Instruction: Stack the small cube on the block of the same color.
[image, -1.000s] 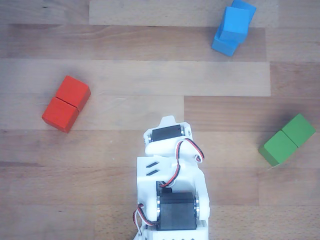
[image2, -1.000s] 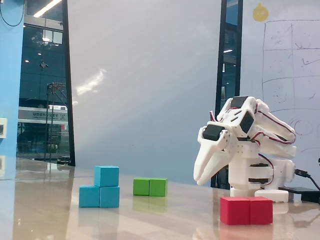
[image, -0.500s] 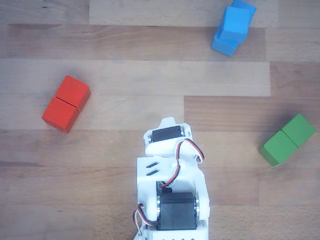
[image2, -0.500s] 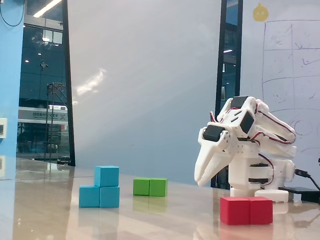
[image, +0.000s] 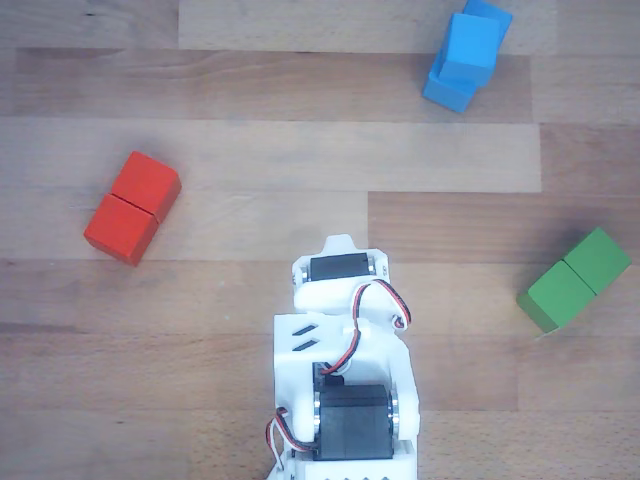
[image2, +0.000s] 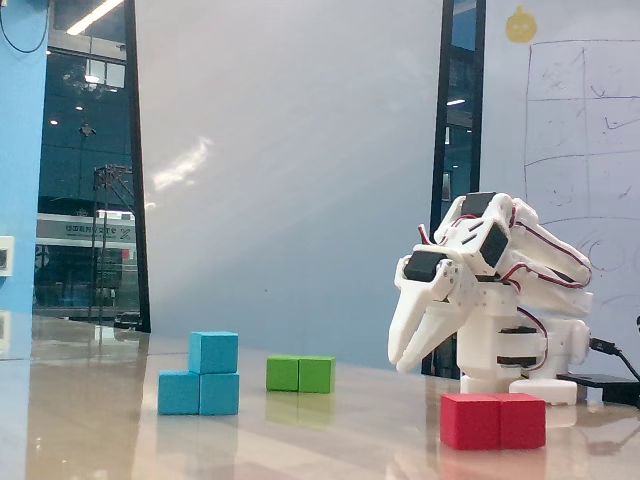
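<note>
Wooden table (image: 250, 100): small cube (image2: 213, 352) sits stacked atop blue block (image2: 198, 393), confirmed by both views. Gripper (image2: 402, 362), hidden from overhead view, hangs shut, empty.

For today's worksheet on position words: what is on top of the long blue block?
The small cube sits on the block of the same color, over its right half in the fixed view. The left half is bare. The contact face underneath is hidden.

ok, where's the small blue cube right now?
The small cube sits on the blue block, over its right half in the fixed view, left of the green block; the hand hangs clear.
</note>
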